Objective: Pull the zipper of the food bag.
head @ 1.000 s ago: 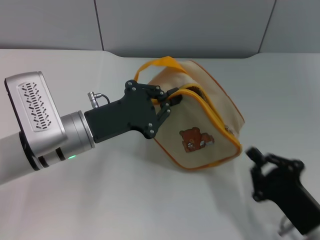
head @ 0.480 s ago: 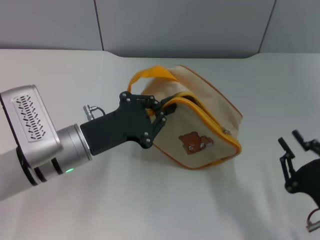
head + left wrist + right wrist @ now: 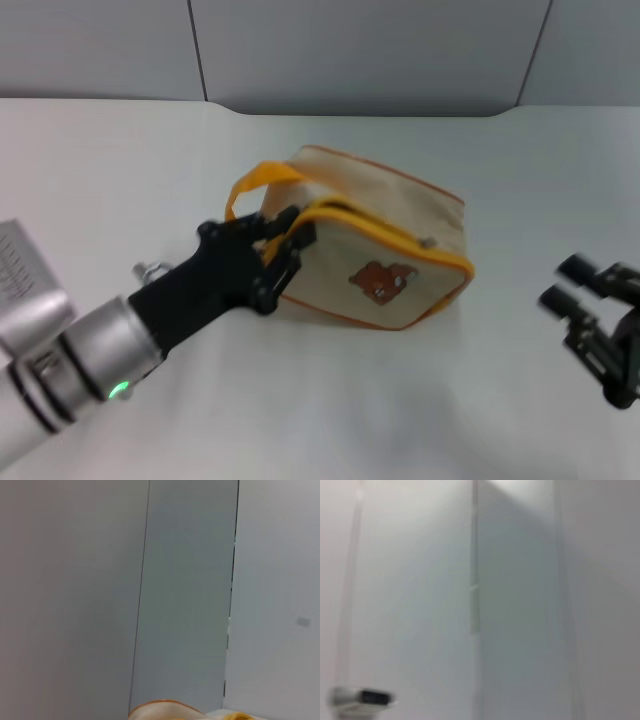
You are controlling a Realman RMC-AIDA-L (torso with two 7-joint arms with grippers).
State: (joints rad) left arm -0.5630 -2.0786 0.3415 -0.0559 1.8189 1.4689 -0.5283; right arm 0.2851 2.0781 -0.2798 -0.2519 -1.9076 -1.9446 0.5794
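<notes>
bag boxy beige canvas | L gripper clamps rim | R gripper partly open

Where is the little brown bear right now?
In the head view, the bear patch sits on the near side of the food bag in the middle of the table, between the left claw at the bag's end and the right claw farther off.

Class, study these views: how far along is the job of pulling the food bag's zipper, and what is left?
Done: the left gripper has reached the food bag and grips its rim at the orange-strap end. In hand: steadying the bag. Left: little if anything; the zipper pull sits near the bag's far end, already pulled; the right gripper hovers off to the side, jaws open, clear of it.
</notes>
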